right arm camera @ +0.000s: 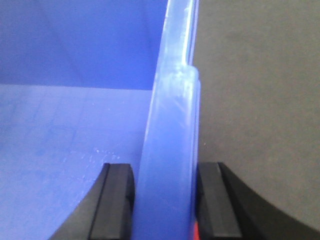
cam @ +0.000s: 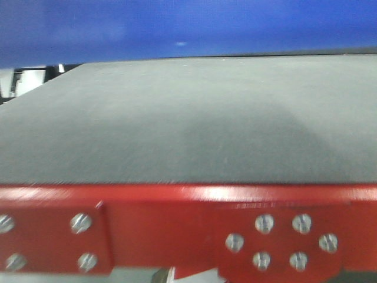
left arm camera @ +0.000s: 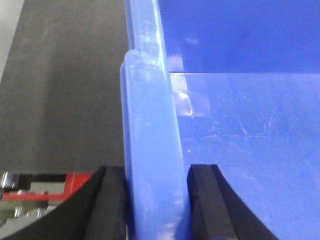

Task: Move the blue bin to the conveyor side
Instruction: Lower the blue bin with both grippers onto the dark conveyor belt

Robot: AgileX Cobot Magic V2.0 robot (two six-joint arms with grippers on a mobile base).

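Red front edge (cam: 177, 203) of the conveyor (cam: 188, 118), studded with screws (cam: 265, 224), sat closest in the front view. The dark belt stretched beyond it, and the blue bin (cam: 177, 26) spanned the frame above the conveyor's far side. No gripper appeared in that view. Only the wrist views showed the grips. The left gripper (left arm camera: 156, 192) was clamped on the bin's thick rim (left arm camera: 150, 125), one black finger (left arm camera: 107, 200) outside over the conveyor and the other inside the bin. The right gripper (right arm camera: 165, 192) pinched the opposite rim (right arm camera: 172, 125) the same way, with belt to its outer side. Whether the bin touched the conveyor could not be told.
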